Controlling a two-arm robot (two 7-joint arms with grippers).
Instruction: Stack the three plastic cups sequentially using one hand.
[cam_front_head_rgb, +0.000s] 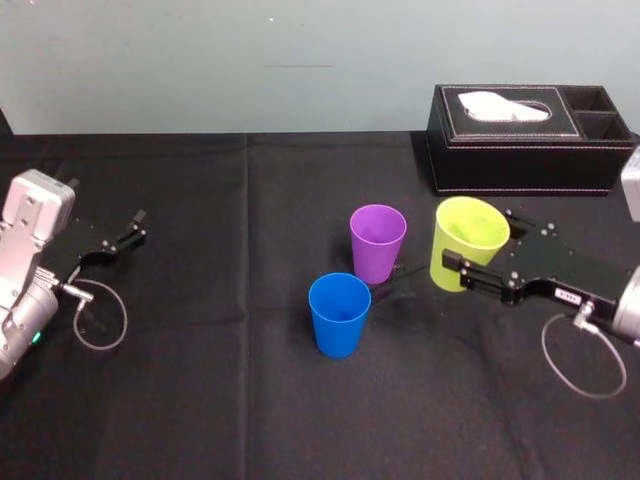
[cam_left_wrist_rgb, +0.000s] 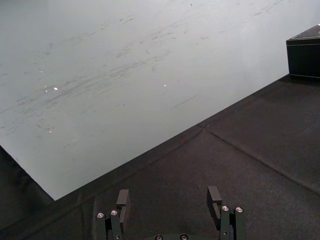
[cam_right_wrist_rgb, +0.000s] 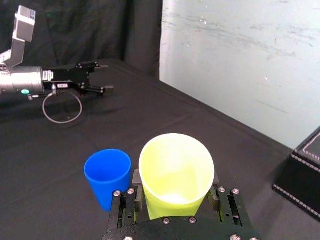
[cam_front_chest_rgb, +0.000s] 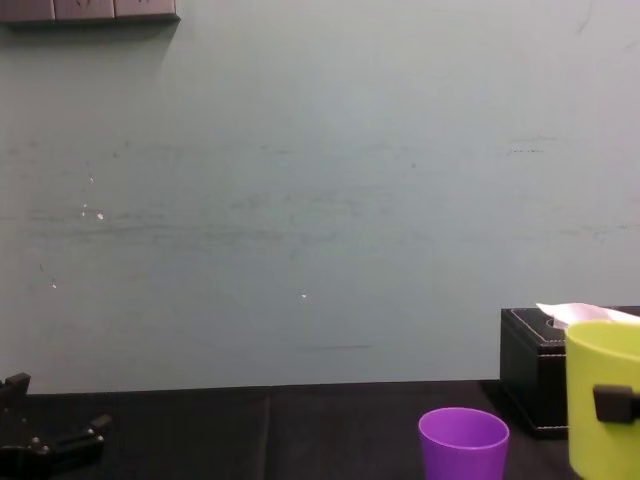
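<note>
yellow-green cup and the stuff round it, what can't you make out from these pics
- yellow-green cup: base hidden behind the right gripper, right wrist view; cut by bottom and right edges, chest view.
- blue cup: base hidden by that gripper's body, right wrist view.
- purple cup: lower part cut off, chest view.
- white label: digits too small, head view.
- left gripper, parked left: body cut by bottom edge, left wrist view.

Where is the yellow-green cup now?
Head view, right of centre: the yellow-green cup is held by the right gripper, right of the purple cup, in front of the tissue box.
</note>
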